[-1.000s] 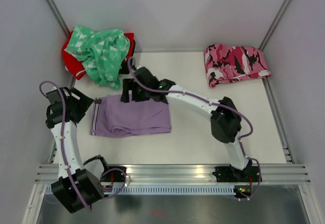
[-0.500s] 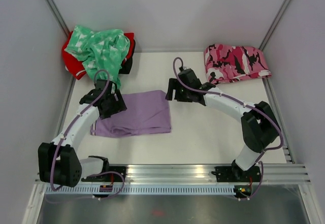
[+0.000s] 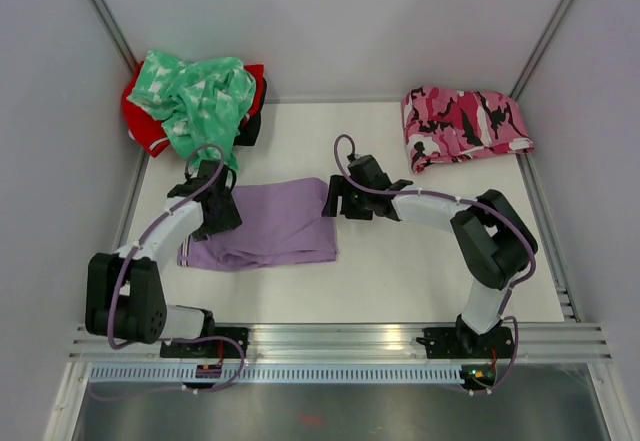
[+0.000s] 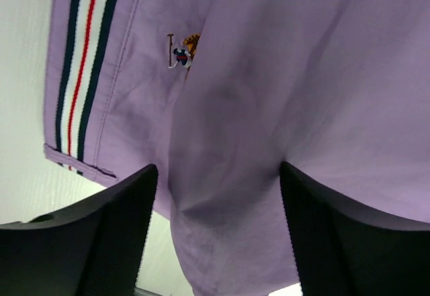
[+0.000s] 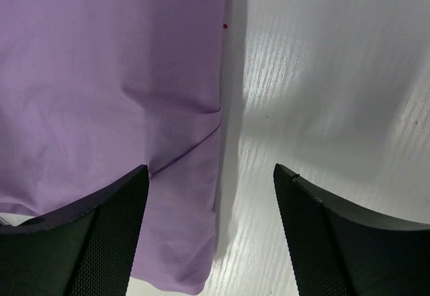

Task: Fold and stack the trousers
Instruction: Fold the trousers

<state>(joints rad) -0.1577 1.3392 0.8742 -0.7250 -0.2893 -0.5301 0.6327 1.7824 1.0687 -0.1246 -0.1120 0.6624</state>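
Left gripper (image 3: 218, 209) hovering wide open over the striped waistband end of the trousers (image 3: 275, 223), right gripper (image 3: 335, 199) gaping open over their right edge, plain lilac cloth lying folded flat, left of centre on the white table (image 3: 420, 271), small embroidered logo (image 4: 180, 51) showing beside the waistband (image 4: 80, 61).

Plain lilac-purple all over the trousers (image 3: 270, 223), and up close the waistband (image 4: 80, 74) shows a stripe of navy, white and red, with a tiny embroidered logo (image 4: 180, 51) in brown, navy and red on the lilac. One garment (image 3: 195, 101) is mint green splashed with a white pattern, the red garment (image 3: 140, 133) is solid red, and the camouflage garment (image 3: 460, 126) is pink, black and white. The table (image 3: 400, 271) is white, the arms (image 3: 165, 231) are white with black joints, and the cables (image 3: 345, 146) are purple.
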